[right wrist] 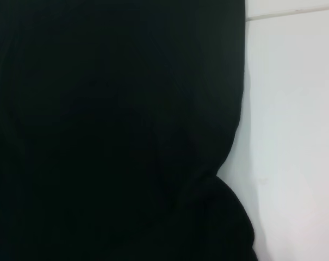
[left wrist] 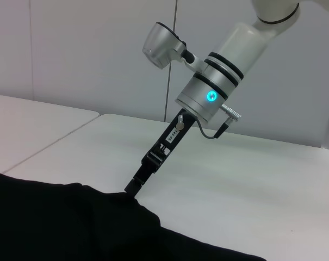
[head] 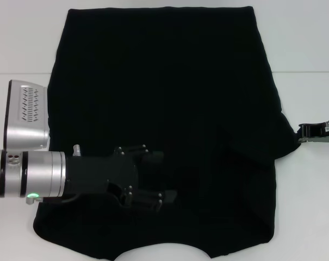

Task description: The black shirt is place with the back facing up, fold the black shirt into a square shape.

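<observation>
Nearest to the head camera is the left gripper [head: 153,182], black and rigid, at the end of a silver and black forearm that comes in from the left side. It hangs above the lower left part of the black shirt [head: 169,92], and its jaws stand apart with nothing between them. Because the gripper is as dark as the cloth below it, I cannot tell whether the fingertips touch the cloth.

Moving to the right, the large plain black soft cloth shirt lies spread flat on the white worktop [head: 311,38] and covers most of it. Its curved neckline is at the near edge, and the straight hem is at the far edge. No lettering shows on the upper side. A seam line crosses the white worktop behind the shirt.

At the right side, the cloth is drawn out into a point. The right gripper [head: 304,132] is low at the worktop there, and its dark tip meets this point of the shirt. In the left wrist view the right gripper [left wrist: 132,186] comes down slanted, its thin tip touches the raised edge of the cloth, and the jaws look closed on this edge.
</observation>
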### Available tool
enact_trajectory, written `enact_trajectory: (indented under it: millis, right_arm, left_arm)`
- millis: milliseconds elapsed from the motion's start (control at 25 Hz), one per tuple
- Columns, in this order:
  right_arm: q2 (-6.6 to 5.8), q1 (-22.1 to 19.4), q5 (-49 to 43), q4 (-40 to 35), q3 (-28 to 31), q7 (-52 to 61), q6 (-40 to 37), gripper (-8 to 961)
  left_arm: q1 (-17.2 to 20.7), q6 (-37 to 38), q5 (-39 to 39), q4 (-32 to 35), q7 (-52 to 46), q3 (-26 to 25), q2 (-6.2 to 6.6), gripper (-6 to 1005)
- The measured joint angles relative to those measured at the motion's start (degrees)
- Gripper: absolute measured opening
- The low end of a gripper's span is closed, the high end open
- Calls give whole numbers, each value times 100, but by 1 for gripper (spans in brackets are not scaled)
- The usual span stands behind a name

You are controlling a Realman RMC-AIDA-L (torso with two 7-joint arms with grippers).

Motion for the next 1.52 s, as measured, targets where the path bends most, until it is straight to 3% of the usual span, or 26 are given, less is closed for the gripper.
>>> enact_trajectory:
  millis: [520, 840, 1160, 1400, 1520]
  right_arm:
    - [-71, 10, 242, -275, 77, -172, -172, 33]
    - [-113, 226, 253, -297, 48, -149, -205, 63]
    - [-275, 22, 245, -115, 48, 43, -281, 92]
    - [-268, -64, 246, -36, 51, 44, -250, 333]
    - [-257, -68, 246, 56, 34, 36, -143, 389]
  left_arm:
    - [-14, -62, 0, -3, -73, -8, 9, 932]
    - [-17, -71, -5, -4, -78, -9, 9, 932]
    - [-9, -70, -9, -10, -80, -8, -5, 933]
    - [-19, -70, -5, -14, -80, -8, -2, 933]
    - [-21, -70, 0, -16, -80, -9, -1, 933]
